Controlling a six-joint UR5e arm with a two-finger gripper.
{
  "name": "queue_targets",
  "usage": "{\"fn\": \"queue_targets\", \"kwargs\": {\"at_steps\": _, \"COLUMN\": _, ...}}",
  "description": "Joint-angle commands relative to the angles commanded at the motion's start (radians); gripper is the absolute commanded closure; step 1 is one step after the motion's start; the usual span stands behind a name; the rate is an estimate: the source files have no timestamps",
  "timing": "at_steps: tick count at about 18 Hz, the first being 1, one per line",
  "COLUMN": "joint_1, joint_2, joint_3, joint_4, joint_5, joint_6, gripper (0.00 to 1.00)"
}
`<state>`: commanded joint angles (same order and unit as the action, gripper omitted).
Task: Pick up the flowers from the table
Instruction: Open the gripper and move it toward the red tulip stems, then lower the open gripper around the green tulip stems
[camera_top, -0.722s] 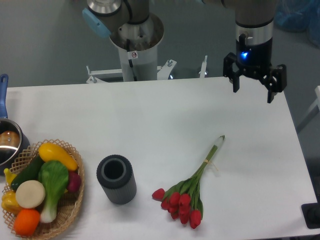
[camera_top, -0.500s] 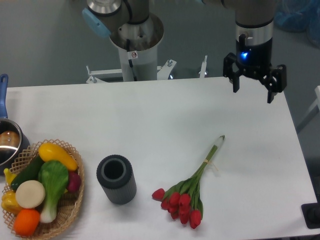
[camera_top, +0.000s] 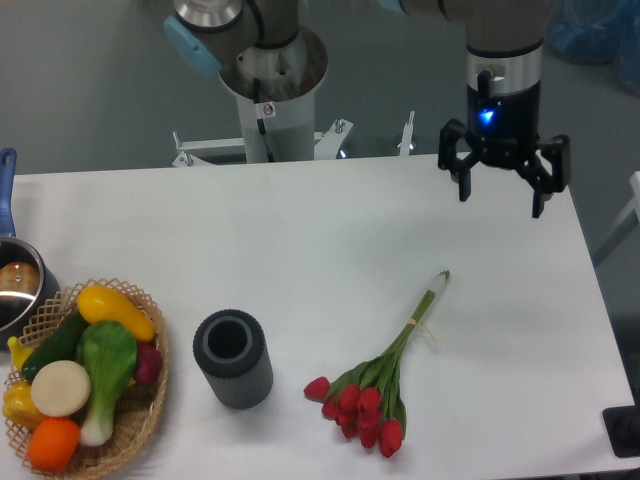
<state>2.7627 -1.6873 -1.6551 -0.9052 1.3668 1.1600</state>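
Note:
The flowers (camera_top: 372, 398) lie flat on the white table (camera_top: 300, 240) at the front right: red tulip buds toward the front edge, thin green stems running up and right to a tip near the middle right. My gripper (camera_top: 500, 192) hangs open and empty above the table's far right part, well behind the stem tip. Its two black fingers (camera_top: 462, 180) point down and stand wide apart. Nothing is between them.
A dark grey ribbed cylinder vase (camera_top: 233, 358) stands upright left of the flowers. A wicker basket (camera_top: 140, 410) of vegetables sits at the front left, with a pot (camera_top: 18, 290) behind it. The arm's base column (camera_top: 272, 95) stands behind the table.
The gripper has shifted slightly toward the front and turned a little about its axis. The flowers and the other objects have not moved.

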Motion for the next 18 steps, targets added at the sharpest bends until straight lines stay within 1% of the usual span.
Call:
{"fn": "queue_targets", "kwargs": {"at_steps": 2, "joint_1": -0.008, "joint_2": -0.011, "joint_3": -0.02, "joint_4": 0.043, "joint_5": -0.002, "joint_6": -0.074, "gripper": 0.0}}
{"fn": "queue_targets", "kwargs": {"at_steps": 4, "joint_1": -0.017, "joint_2": -0.034, "joint_3": -0.034, "joint_4": 0.093, "joint_5": 0.0, "joint_6": -0.118, "gripper": 0.0}}
{"fn": "queue_targets", "kwargs": {"at_steps": 7, "joint_1": -0.047, "joint_2": -0.061, "joint_3": -0.032, "joint_4": 0.109, "joint_5": -0.002, "joint_6": -0.117, "gripper": 0.0}}
{"fn": "queue_targets", "kwargs": {"at_steps": 9, "joint_1": -0.07, "joint_2": -0.09, "joint_3": -0.028, "joint_4": 0.135, "joint_5": -0.002, "joint_6": -0.117, "gripper": 0.0}}
{"fn": "queue_targets", "kwargs": {"at_steps": 13, "joint_1": -0.118, "joint_2": -0.164, "joint_3": 0.011, "joint_4": 0.135, "joint_5": 0.002, "joint_6": -0.131, "gripper": 0.0}}
{"fn": "queue_targets", "kwargs": {"at_steps": 15, "joint_1": -0.147, "joint_2": -0.21, "joint_3": 0.035, "joint_4": 0.135, "joint_5": 0.002, "joint_6": -0.129, "gripper": 0.0}}
{"fn": "queue_targets", "kwargs": {"at_steps": 18, "joint_1": -0.158, "joint_2": -0.247, "joint_3": 0.038, "joint_4": 0.135, "joint_5": 0.003, "joint_6": -0.123, "gripper": 0.0}}
